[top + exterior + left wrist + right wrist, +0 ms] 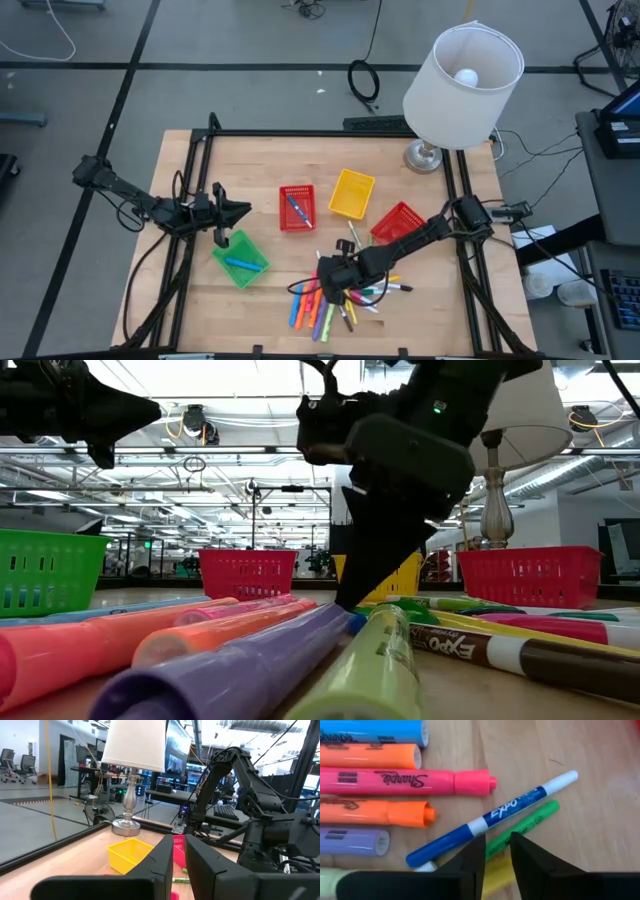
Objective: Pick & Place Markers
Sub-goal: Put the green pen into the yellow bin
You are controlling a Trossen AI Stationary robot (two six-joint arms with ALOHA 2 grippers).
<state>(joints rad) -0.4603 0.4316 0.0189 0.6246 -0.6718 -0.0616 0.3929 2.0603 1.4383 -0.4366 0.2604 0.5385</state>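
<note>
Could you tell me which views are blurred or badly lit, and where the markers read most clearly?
Low view: the nearest markers are soft and oversized, and the right gripper is a dark silhouette against bright ceiling lights. Right wrist view: evenly lit, the blue Expo pen has legible lettering. High view: even light, markers small.

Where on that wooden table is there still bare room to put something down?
The wooden table is bare along its far edge, between the left frame rail and the lamp base, behind the red mesh basket and yellow mesh basket. It is crowded near the front, where the right gripper is low over the coloured markers.
</note>
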